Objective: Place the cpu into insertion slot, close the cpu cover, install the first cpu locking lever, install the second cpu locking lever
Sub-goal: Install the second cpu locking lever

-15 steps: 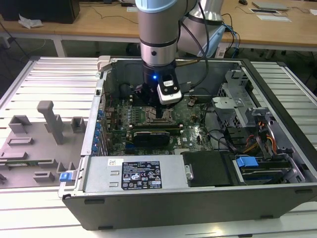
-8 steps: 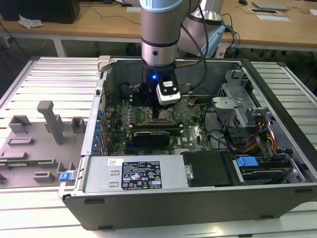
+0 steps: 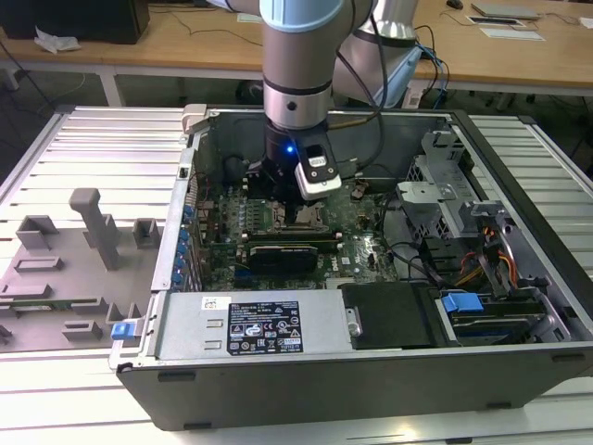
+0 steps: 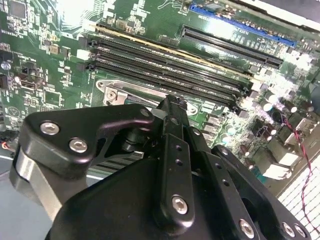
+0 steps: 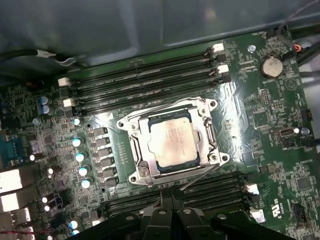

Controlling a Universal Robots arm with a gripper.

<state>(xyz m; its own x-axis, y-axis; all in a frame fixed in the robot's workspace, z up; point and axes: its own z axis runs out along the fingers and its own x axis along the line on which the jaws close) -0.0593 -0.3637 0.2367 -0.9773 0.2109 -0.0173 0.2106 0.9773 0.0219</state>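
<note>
pale silver-beige cpu, grey-metal cpu cover, green motherboard, black gripper.

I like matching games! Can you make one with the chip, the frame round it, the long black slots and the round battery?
Things:
1. pale silver square cpu
2. grey metal cpu cover
3. long black memory slots
4. round silver coin battery

Descriptions:
A. framing the chip
B. near the green board's corner
C. seated in the socket
D. parallel rows beside the socket

Pairs: 1-C, 2-A, 3-D, 4-B
</note>
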